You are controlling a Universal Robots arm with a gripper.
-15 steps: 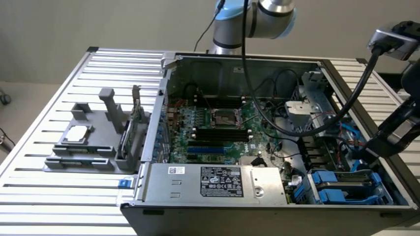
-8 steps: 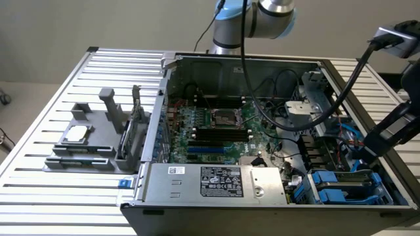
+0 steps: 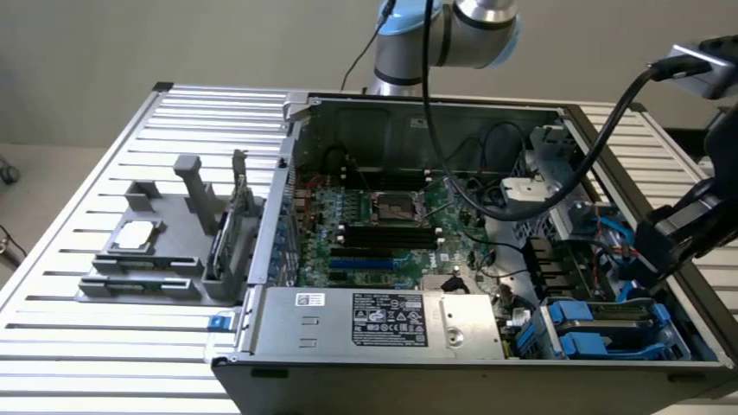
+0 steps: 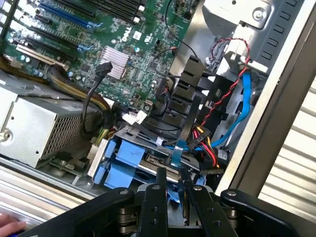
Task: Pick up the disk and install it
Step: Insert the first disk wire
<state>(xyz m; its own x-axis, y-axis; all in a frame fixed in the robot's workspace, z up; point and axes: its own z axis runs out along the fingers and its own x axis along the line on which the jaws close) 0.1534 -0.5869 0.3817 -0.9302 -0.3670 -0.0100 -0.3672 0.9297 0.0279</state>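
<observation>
The gripper (image 4: pixel 171 174) is seen above the drive bay at a corner of the case (image 3: pixel 461 385). The jaws are shown as two dark bars set narrowly apart. Whether anything is pinched between them cannot be told, since their tips are lost against the dark bay.

The disk (image 4: pixel 148 165) is found directly beneath the jaw tips, lying in the bay. A grey metal edge is shown, framed by its blue carrier. Its label is hidden, and its near end is covered by the gripper body.

Red, yellow and blue cables (image 4: pixel 210 150) are bunched just beside the jaws. Farther from the jaws, the board (image 4: pixel 123 44) and the box (image 4: pixel 29 128) are cut off by the frame. In the exterior view the bay is partly masked by the arm (image 3: pixel 473 26), and the case is seen lying on its side on the table (image 3: pixel 69 216).
</observation>
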